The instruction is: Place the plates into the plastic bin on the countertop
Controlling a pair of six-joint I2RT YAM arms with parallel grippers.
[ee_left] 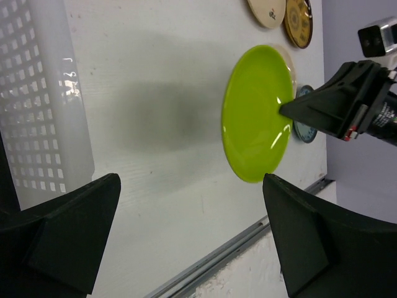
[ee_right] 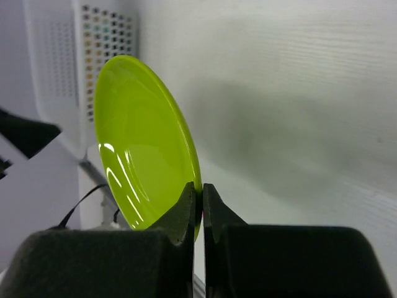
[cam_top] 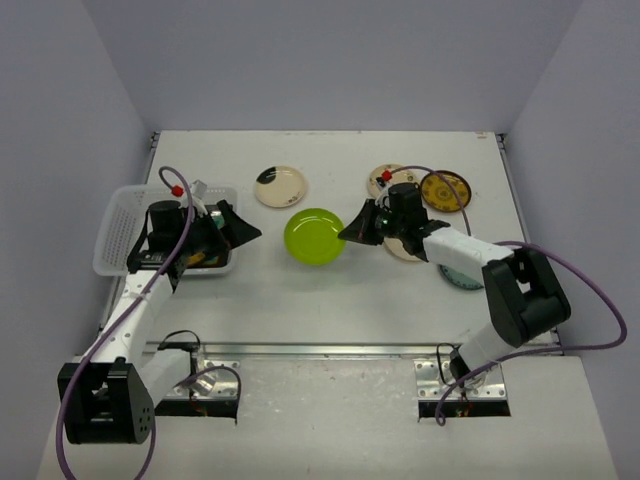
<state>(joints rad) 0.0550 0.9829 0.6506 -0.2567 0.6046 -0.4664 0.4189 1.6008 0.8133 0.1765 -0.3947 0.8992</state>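
My right gripper [cam_top: 350, 231] is shut on the right rim of the round lime-green plate [cam_top: 314, 236] and holds it at the table's middle. In the right wrist view the plate [ee_right: 139, 149] is seen at a slant, its rim between the pinched fingers [ee_right: 201, 197]. My left gripper [cam_top: 243, 232] is open and empty, just right of the white mesh plastic bin [cam_top: 120, 228], pointing at the green plate [ee_left: 255, 113]. The bin holds plates, mostly hidden by the left arm. A cream plate with a dark patch [cam_top: 279, 185] lies behind the green one.
More plates lie at the back right: a brown-yellow patterned one [cam_top: 446, 190], a cream one [cam_top: 381, 180], and a pale blue-grey one [cam_top: 462, 276] under the right arm. A metal rail [cam_top: 320, 349] runs along the countertop's front edge.
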